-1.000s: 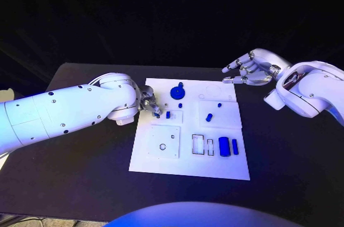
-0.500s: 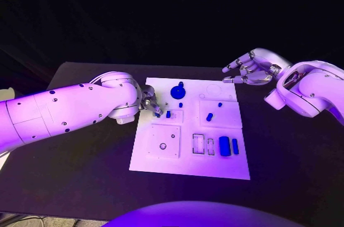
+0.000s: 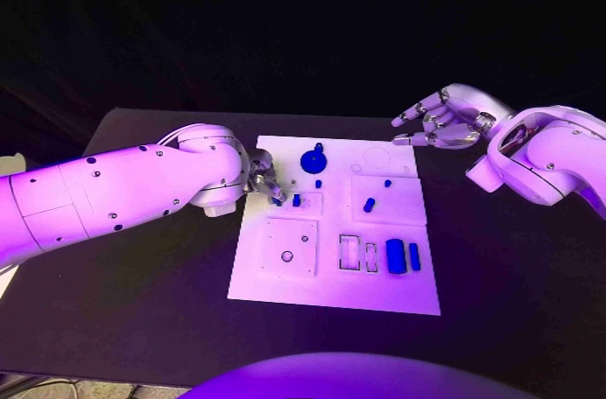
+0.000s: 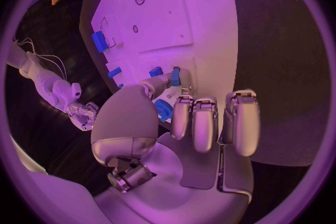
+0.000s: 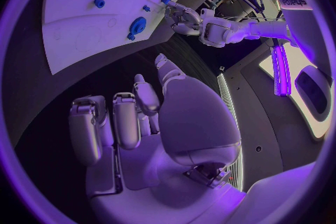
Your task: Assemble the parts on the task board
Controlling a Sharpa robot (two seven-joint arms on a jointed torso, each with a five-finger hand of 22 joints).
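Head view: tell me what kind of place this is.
Probably a robotics demo or lab bench: a black table carrying a white task board with small blue parts, under coloured light, dark surroundings.

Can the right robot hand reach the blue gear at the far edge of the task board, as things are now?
Probably yes. The right robot hand hovers open beyond the task board's far right corner, and nothing stands between it and the blue gear. The left robot hand works nearer, at the left edge.
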